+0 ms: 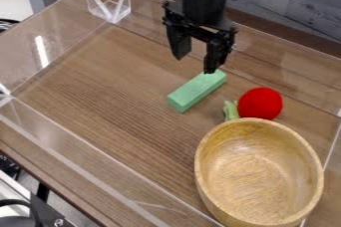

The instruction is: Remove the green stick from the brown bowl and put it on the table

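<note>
The mint-green stick (197,91) lies flat on the wood-grain table (107,92), left of the red ball and outside the bowl. My black gripper (196,58) hangs just above the stick's far end, open, with nothing between its fingers. The tan wooden bowl (258,176) sits at the front right and holds nothing.
A red ball with a green stem (258,104) rests between the stick and the bowl's far rim. Low clear acrylic walls (54,42) border the table on all sides. A clear bracket (110,7) stands at the back left.
</note>
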`<state>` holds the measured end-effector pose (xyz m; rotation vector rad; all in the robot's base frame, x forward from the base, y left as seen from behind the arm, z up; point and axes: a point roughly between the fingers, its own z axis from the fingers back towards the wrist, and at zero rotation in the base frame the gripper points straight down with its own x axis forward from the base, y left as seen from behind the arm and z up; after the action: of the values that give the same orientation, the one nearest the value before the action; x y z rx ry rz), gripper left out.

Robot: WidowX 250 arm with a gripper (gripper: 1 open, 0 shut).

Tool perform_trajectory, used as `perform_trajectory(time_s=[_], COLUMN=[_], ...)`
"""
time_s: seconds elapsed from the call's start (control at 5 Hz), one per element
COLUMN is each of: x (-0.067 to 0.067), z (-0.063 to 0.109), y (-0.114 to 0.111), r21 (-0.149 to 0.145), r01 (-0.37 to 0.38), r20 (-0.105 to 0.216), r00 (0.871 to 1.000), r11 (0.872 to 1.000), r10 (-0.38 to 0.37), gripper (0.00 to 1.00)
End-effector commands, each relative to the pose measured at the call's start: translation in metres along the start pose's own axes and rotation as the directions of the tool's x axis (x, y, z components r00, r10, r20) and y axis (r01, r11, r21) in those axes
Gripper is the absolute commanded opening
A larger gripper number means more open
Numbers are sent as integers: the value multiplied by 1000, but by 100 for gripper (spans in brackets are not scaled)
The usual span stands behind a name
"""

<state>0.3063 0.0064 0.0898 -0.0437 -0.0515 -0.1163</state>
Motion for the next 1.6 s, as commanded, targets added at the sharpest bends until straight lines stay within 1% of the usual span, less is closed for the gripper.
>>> perform_trajectory(time_s=[0.0, 0.2, 0.4, 0.8, 1.0, 1.2, 1.4], x=[6, 2, -3, 8, 10, 7, 6], z=[14, 10, 4, 6, 10, 7, 17], y=[9, 25, 28, 3, -1, 8, 17], r21=[5, 3, -9, -23, -18, -12, -15], r01=[17, -26, -60, -105, -102, -102, -131], r20=[48, 51, 51, 54, 61, 52, 65], r00=[999, 998, 997, 993, 993, 993, 989], r11=[1000, 1000, 998, 994, 995, 995, 991], r10=[-17, 26, 61, 106, 103, 103, 132], gripper=[100, 100, 100, 100, 100, 0, 100])
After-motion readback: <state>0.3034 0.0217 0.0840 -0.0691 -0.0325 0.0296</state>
